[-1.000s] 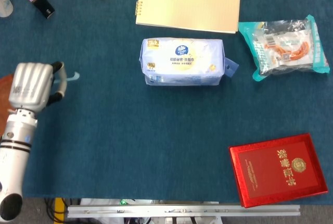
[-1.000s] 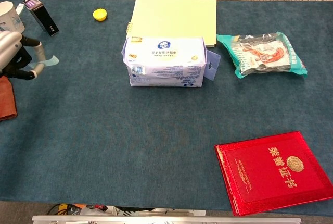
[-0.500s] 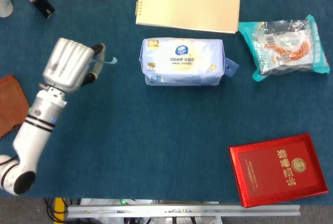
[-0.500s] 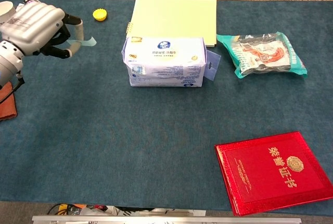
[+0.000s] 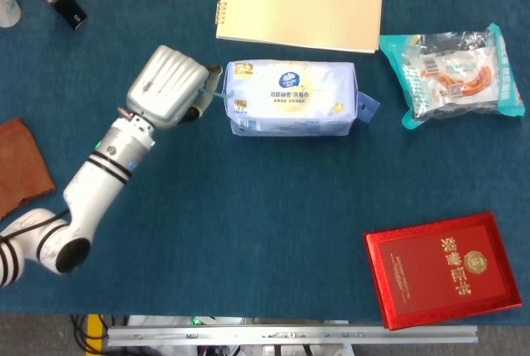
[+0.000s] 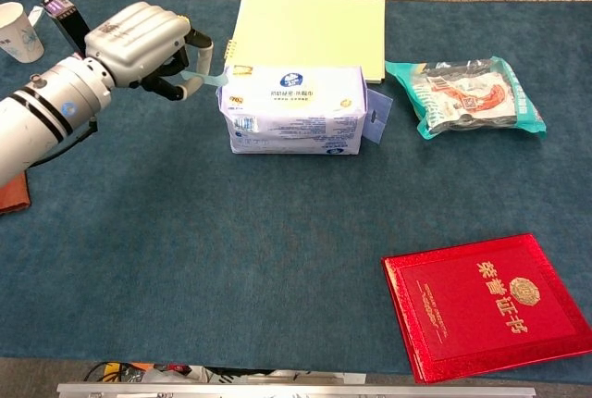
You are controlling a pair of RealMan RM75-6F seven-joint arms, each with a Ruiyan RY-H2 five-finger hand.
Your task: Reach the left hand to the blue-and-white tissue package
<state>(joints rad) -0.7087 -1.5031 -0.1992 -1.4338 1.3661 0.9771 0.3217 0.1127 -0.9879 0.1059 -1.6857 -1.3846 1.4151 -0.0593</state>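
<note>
While its fingers hold a thin light-blue strip, the left robot hand (image 5: 170, 87) reaches the tissue package's (image 5: 290, 98) left end.

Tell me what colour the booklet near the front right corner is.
The booklet is red with gold lettering, clearest in the chest view.

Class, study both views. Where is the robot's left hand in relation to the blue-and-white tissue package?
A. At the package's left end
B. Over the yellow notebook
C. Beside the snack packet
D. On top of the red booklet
A: the left hand sits right at the left end of the blue-and-white tissue package, fingers toward it.
</note>
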